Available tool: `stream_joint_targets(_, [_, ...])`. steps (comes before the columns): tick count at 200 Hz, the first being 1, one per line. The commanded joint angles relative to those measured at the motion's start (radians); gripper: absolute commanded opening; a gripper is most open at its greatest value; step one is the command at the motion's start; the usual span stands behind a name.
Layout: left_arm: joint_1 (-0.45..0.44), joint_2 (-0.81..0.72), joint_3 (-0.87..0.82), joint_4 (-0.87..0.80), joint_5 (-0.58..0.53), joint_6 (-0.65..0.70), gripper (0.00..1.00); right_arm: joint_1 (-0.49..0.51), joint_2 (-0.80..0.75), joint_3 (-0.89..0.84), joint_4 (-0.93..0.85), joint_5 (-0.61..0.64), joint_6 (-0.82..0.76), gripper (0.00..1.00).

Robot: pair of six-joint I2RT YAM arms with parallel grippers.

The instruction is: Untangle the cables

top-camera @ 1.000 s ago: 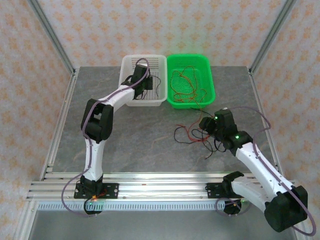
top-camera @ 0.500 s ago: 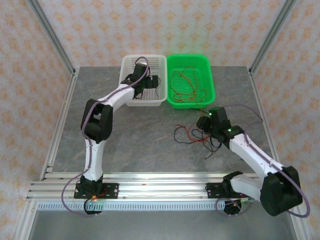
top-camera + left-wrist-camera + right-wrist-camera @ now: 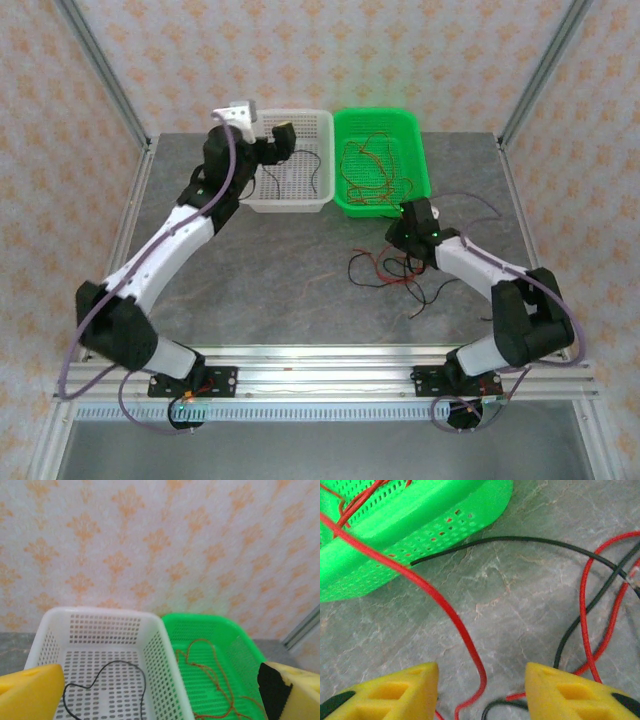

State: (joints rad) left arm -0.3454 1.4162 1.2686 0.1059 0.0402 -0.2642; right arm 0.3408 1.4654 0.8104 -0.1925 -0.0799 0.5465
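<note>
Right gripper (image 3: pixel 482 690) is held agape at the frame's bottom, a red cable (image 3: pixel 457 622) passing between its jaws; a black cable (image 3: pixel 520 539) is laid above, green basket (image 3: pixel 420 525) upper left. Left gripper (image 3: pixel 160 692), also spread, is framed over the white basket (image 3: pixel 95 612).

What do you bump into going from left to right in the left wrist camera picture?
Yellow finger → white basket with a black cable → green basket with red cables → another yellow finger.

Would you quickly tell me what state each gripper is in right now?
Left gripper: open, holding nothing.
Right gripper: open, a red cable lying between its fingers.
</note>
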Motion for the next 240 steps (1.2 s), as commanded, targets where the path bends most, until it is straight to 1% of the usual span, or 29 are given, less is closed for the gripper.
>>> stream_joint_targets(1, [0.013,-0.079,-0.13,0.123,0.074,-0.059,0.99,-0.005,0.034,0.037,0.045,0.06,-0.008,0.42])
stream_joint_targets(11, [0.028,-0.127,-0.192,0.171,0.102,-0.1,0.99,-0.005,0.049,0.045,0.051,0.064,-0.007,0.37])
stream_joint_targets(26, [0.061,-0.182,-0.268,0.222,0.173,-0.156,0.99,-0.005,0.058,0.051,0.063,0.067,-0.004,0.29])
stream_joint_targets(44, [0.084,-0.208,-0.289,0.187,0.239,-0.194,0.99,-0.005,0.059,0.058,0.07,0.065,-0.003,0.12])
stream_joint_targets(59, [0.085,-0.215,-0.288,0.15,0.273,-0.199,0.99,-0.005,0.05,0.066,0.064,0.063,-0.005,0.0])
stream_joint_targets(72, [0.083,-0.223,-0.293,0.129,0.291,-0.201,0.99,-0.005,0.03,0.073,0.053,0.056,-0.013,0.0])
stream_joint_targets(93, [0.08,-0.255,-0.319,0.124,0.31,-0.202,0.92,-0.005,-0.037,0.086,0.033,0.026,-0.049,0.0])
stream_joint_targets(106, [0.071,-0.285,-0.343,0.13,0.308,-0.194,0.89,-0.005,-0.085,0.097,0.011,0.001,-0.094,0.0])
stream_joint_targets(121, [0.047,-0.319,-0.367,0.132,0.296,-0.169,0.87,-0.006,-0.146,0.114,-0.018,-0.044,-0.168,0.0])
stream_joint_targets(143, [-0.02,-0.35,-0.388,0.133,0.284,-0.097,0.88,-0.007,-0.229,0.141,-0.048,-0.161,-0.327,0.0])
stream_joint_targets(164, [-0.106,-0.356,-0.412,0.156,0.293,-0.007,0.99,-0.011,-0.281,0.17,-0.08,-0.274,-0.49,0.0])
stream_joint_targets(178, [-0.149,-0.349,-0.431,0.187,0.316,0.025,0.99,-0.012,-0.32,0.192,-0.103,-0.371,-0.602,0.0])
stream_joint_targets(201, [-0.179,-0.341,-0.475,0.253,0.358,0.05,0.99,-0.013,-0.357,0.22,-0.125,-0.505,-0.771,0.0])
stream_joint_targets(240, [-0.249,-0.329,-0.501,0.229,0.336,0.175,0.98,-0.02,-0.392,0.267,-0.167,-0.712,-1.007,0.0])
